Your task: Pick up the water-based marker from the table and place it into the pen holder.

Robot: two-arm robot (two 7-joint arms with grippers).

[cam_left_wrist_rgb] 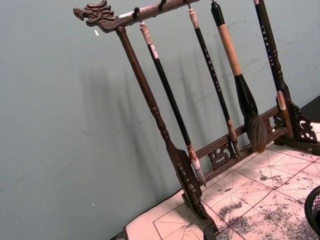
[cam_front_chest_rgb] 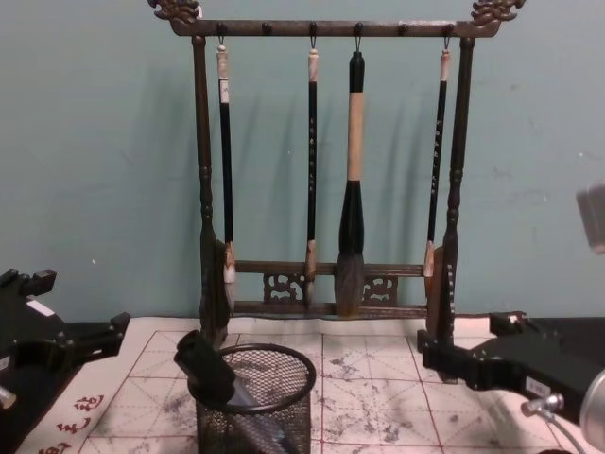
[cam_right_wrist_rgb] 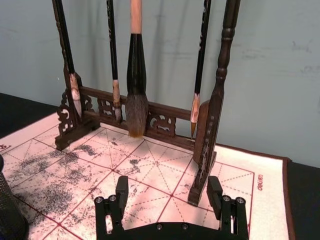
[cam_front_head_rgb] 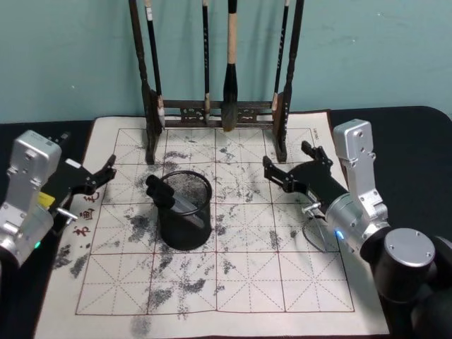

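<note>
Marker (cam_front_head_rgb: 167, 193) sits inside the pen holder (cam_front_head_rgb: 185, 229), black cap end leaning out over the rim on the L side. Holder stands on the inked grid mat (cam_front_head_rgb: 233, 282), between the two pincers. L gripper (cam_front_head_rgb: 103, 174): arm low at the mat's L edge, fingers spread, nothing in them, pointing toward the brush rack (cam_front_head_rgb: 219, 106); holder near, to its R. R gripper (cam_front_head_rgb: 291, 168): forearm angled in from the R, jaws spread and holding nothing, just short of the rack's R foot; holder off to its L.
</note>
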